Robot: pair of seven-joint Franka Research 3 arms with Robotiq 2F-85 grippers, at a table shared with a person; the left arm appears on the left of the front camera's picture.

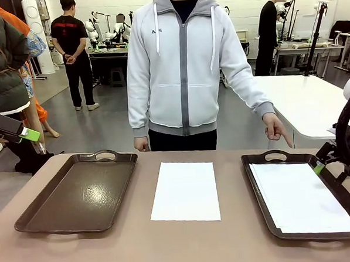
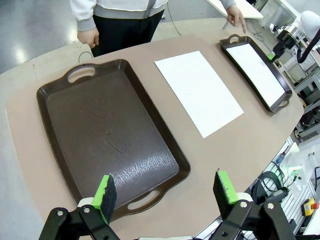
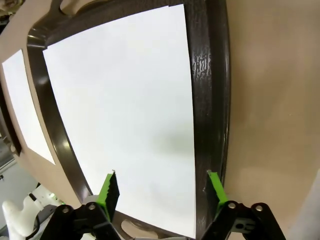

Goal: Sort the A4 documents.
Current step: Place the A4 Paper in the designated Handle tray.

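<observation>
One white A4 document (image 1: 185, 191) lies flat on the table between two dark brown trays. Another A4 document (image 1: 302, 198) lies in the right tray (image 1: 256, 162); it could be a stack, I cannot tell. My right gripper (image 1: 325, 165) hovers over that tray's right rim. In the right wrist view my right gripper (image 3: 162, 186) is open just above the sheet (image 3: 125, 110), with nothing between its pads. My left gripper (image 2: 165, 190) is open and empty, held high above the near end of the empty left tray (image 2: 107, 135). It also sits at the left edge of the front view (image 1: 31, 138).
A person in a light grey hoodie stands at the far side, one hand (image 1: 277, 128) pointing a finger down at the right tray's far handle, the other hand (image 1: 141, 144) at the table edge. Bare tabletop (image 1: 181, 242) runs along the near edge.
</observation>
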